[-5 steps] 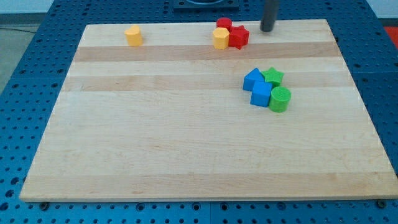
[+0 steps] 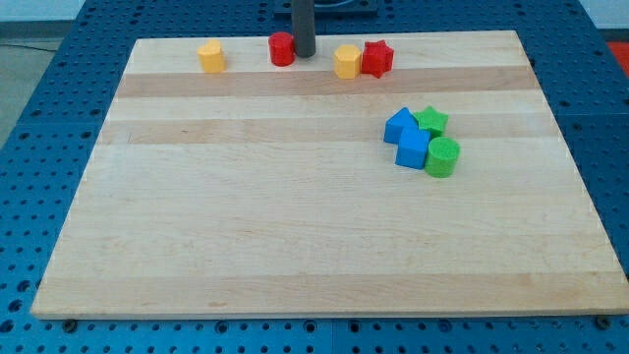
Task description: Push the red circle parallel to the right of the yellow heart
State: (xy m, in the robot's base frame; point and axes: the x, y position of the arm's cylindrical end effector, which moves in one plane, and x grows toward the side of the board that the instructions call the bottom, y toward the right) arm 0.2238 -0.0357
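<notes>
Starting from the near edge, the wooden worktop (image 2: 295, 236) lies bare until the cluster at the view's right: a green cylinder (image 2: 443, 156) and a blue block (image 2: 413, 148) in front, another blue block (image 2: 399, 125) and a green star (image 2: 431, 120) just behind, all touching or nearly so. Farther back, along the top edge, runs the row that matters. From the view's left: a yellow block (image 2: 210, 56), seemingly the heart, then the red circle (image 2: 282, 48), then my tip (image 2: 305, 54) touching or just beside the circle's right side, then a second yellow block (image 2: 347, 61) touching a red star (image 2: 376, 57).

No claw exists on this rig, so there is no open or closed state to report; only the rod does the work.

The red circle is a short, round, bright red puck, upright, sitting right of the yellow heart with a gap between them and slightly nearer the top edge. To finish well, I judge a gentle nudge leftward and a touch toward the view's bottom would level it with the heart, stopping before contact.
</notes>
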